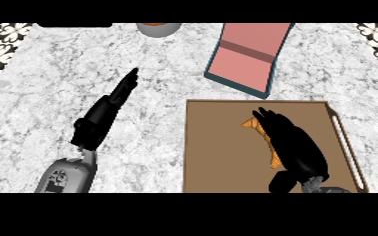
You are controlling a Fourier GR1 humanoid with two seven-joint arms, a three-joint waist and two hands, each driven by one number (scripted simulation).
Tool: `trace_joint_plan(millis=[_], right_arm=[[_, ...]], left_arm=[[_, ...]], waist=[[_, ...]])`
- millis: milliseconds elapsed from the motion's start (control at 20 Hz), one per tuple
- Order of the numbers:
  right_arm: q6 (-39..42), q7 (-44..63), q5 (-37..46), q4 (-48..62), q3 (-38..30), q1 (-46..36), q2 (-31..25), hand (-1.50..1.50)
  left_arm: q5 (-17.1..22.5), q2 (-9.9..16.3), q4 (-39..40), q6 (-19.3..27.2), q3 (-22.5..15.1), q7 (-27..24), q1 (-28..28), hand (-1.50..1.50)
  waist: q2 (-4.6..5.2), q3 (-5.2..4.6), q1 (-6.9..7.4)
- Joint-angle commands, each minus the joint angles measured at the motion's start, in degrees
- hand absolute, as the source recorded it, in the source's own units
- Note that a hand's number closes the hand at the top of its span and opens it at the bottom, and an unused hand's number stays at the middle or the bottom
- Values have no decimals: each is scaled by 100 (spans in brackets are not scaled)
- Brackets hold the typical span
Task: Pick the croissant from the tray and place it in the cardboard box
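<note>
two hands show. the right hand lies over the croissant on the brown tray, fingers curling on it, hiding most. the left hand is flat, fingers straight. no words to read.

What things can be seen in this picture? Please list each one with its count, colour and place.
Counter: one, white-grey marble, fills the view.
Tray: one, brown with a pale rim, lower right.
Croissant: one, orange, on the tray, mostly hidden under the right hand.
Box: one, pink inside with dark teal walls, top right, beyond the tray.
Cup: one, grey, at the top edge, cut off.
Left hand: black, fingers straight, over the bare counter at left.
Right hand: black, over the croissant; whether it grips is unclear.
</note>
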Motion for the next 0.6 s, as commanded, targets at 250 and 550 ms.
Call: trace_joint_plan(millis=[250, 550], right_arm=[[-581, -634, 478, 861, -169, 65, 3, -150], [-296, -213, 825, 899, -23, -280, 295, -150]], left_arm=[[-201, -146, 252, -50, 75, -306, 37, 0], [-129, -173, 317, -190, 181, -213, -121, 0]], waist=[[7, 3, 0], [7, 2, 3]])
